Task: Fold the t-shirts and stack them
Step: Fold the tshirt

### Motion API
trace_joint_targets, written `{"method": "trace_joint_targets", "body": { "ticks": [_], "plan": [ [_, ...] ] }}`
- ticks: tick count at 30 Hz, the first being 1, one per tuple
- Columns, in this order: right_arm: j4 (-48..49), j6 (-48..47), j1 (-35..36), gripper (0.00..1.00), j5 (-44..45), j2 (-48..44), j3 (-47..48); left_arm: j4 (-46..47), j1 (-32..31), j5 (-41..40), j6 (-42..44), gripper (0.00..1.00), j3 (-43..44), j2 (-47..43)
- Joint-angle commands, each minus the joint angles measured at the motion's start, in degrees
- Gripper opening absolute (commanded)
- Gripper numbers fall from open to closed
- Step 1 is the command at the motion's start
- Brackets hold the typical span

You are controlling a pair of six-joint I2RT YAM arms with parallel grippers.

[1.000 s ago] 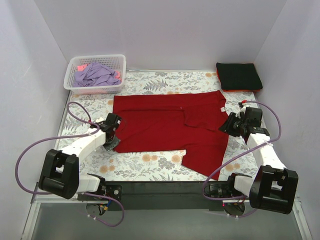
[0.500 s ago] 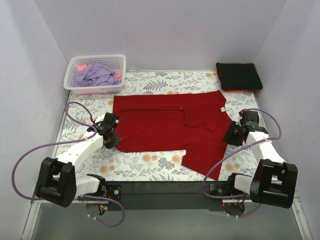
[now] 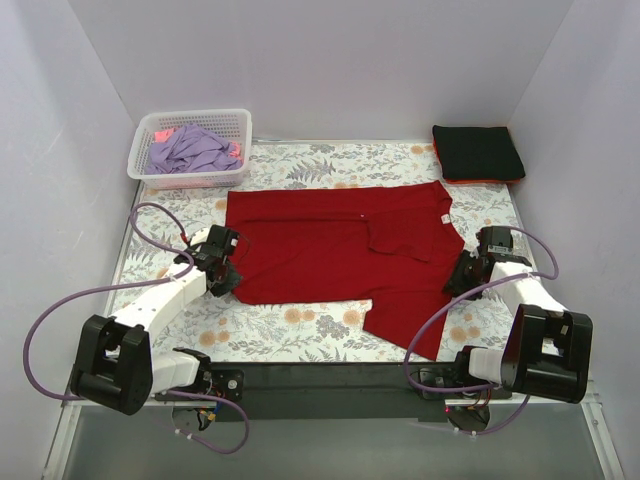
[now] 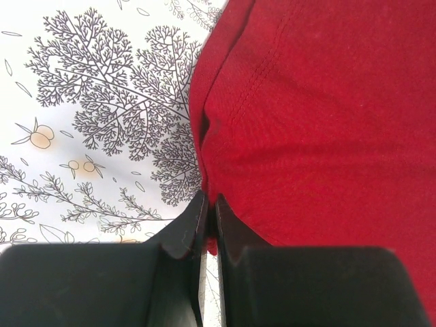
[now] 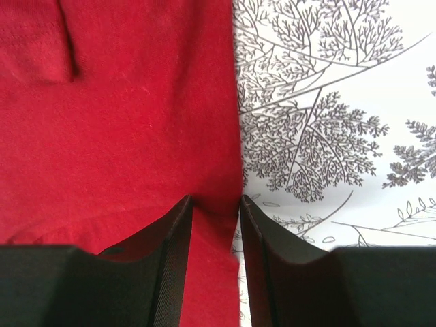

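A deep-red t-shirt (image 3: 340, 250) lies spread flat across the floral cloth, its small white neck label toward the right. My left gripper (image 3: 231, 281) is at the shirt's left near corner. In the left wrist view its jaws (image 4: 210, 212) are shut, pinching the red hem (image 4: 204, 163). My right gripper (image 3: 457, 281) is low at the shirt's right edge. In the right wrist view it (image 5: 215, 206) stands open, straddling the red fabric's edge (image 5: 228, 136) without pinching it.
A white lattice basket (image 3: 190, 181) at the back left holds a crumpled lavender t-shirt (image 3: 190, 148) and a pink one (image 3: 163, 134). A folded black t-shirt (image 3: 478, 151) lies at the back right on an orange-red one (image 3: 440, 176). White walls enclose the table.
My right gripper has slid toward the near edge along the shirt's right side and its jaws have widened. My left gripper has barely moved, still pinching the corner.
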Motion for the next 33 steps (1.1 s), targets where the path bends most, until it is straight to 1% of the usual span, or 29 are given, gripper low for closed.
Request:
{"method": "trace_joint_targets", "body": {
  "ticks": [1, 4, 7, 10, 11, 15, 21, 23, 27, 33],
  "plan": [
    [2.57, 0.66, 0.12, 0.41, 0.9, 1.82, -1.59, 0.4, 0.29, -0.47, 0.2, 0.0, -0.33, -1.44],
    [3.19, 0.57, 0.12, 0.37, 0.82, 2.08, -2.03, 0.05, 0.29, -1.09, -0.24, 0.0, -0.33, -2.14],
    [3.01, 0.39, 0.12, 0.27, 0.38, 1.21, -2.03, -0.83, 0.29, -2.58, -1.38, 0.0, -0.33, -2.93],
    [1.79, -0.13, 0.03, 0.06, 0.9, -0.11, -1.33, -2.93, 0.29, -4.07, -3.57, 0.0, 0.19, -4.16],
    [1.17, -0.39, 0.03, 0.01, 1.16, -0.81, -0.89, -3.46, 0.29, -4.34, -4.02, 0.0, 0.28, -4.6],
    [-1.64, -1.63, -0.23, 0.01, 1.96, -3.01, 0.43, -4.87, 0.29, -5.22, -5.25, 0.0, 0.02, -7.5],
    [-4.19, -2.68, -0.23, 0.01, 1.09, -5.83, 4.29, -4.61, 1.61, -4.96, -4.82, 0.0, 0.89, -7.33],
    [-4.28, -2.07, -0.23, 0.01, -0.85, -5.04, 5.52, -4.26, 2.66, -4.17, -4.11, 0.0, 2.47, -5.58],
    [-4.11, -1.89, -0.23, 0.01, 0.64, -3.37, 9.21, -3.65, 4.15, -4.34, -2.79, 0.0, 5.11, -2.06],
    [-3.4, -0.58, -0.23, 0.01, -0.24, -0.56, 13.26, -2.06, 6.26, -3.64, -0.68, 0.0, 9.94, 3.47]
  ]
}}
